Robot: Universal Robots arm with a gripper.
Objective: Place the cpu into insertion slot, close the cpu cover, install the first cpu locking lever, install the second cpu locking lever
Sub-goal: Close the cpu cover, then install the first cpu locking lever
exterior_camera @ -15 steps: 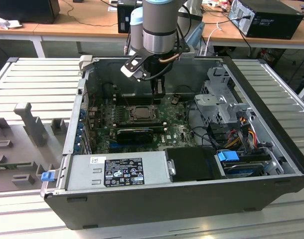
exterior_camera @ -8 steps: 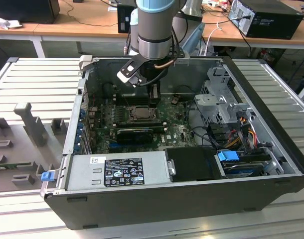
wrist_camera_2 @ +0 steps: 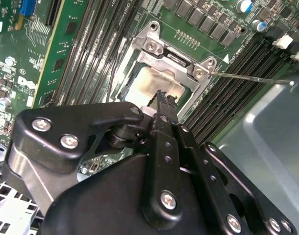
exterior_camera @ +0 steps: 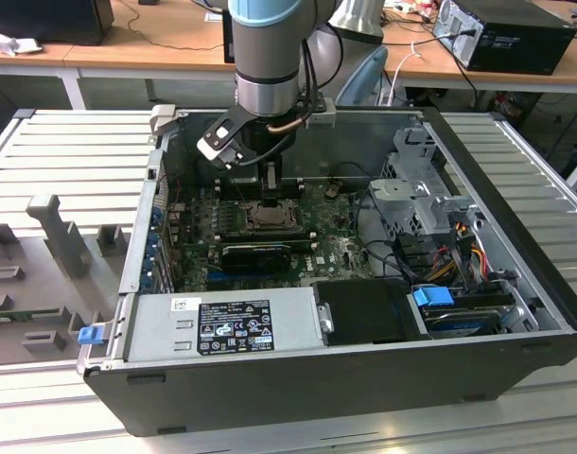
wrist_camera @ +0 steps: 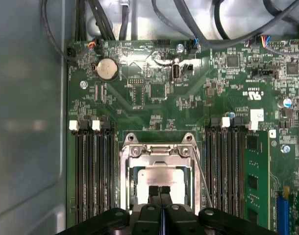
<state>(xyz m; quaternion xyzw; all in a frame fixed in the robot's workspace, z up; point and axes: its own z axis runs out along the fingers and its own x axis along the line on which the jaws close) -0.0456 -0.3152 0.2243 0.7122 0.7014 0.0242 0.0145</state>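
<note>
The insertion slot [exterior_camera: 268,216] sits mid-board inside the open computer case. In both wrist views the cpu [wrist_camera: 159,177] [wrist_camera_2: 147,81] lies flat in it, its pale metal top showing through the window of the cpu cover [wrist_camera: 159,151] [wrist_camera_2: 176,62]. The cover appears to lie down around the chip. My gripper [wrist_camera: 159,190] [wrist_camera_2: 161,98] [exterior_camera: 270,180] hangs straight over the socket, shut with its tips together and nothing between them, just above or touching the chip's top. One thin wire locking lever [wrist_camera_2: 252,77] [wrist_camera: 202,178] juts away from the socket over the memory slots.
Black memory slots [wrist_camera: 93,176] [wrist_camera: 228,161] flank the socket. A coin battery [wrist_camera: 106,69] and cables [wrist_camera: 188,19] lie beyond it. A black finned card [exterior_camera: 255,255], the power supply [exterior_camera: 222,326] and a drive cage [exterior_camera: 416,194] crowd the case. The grey case wall [wrist_camera: 27,122] stands close by.
</note>
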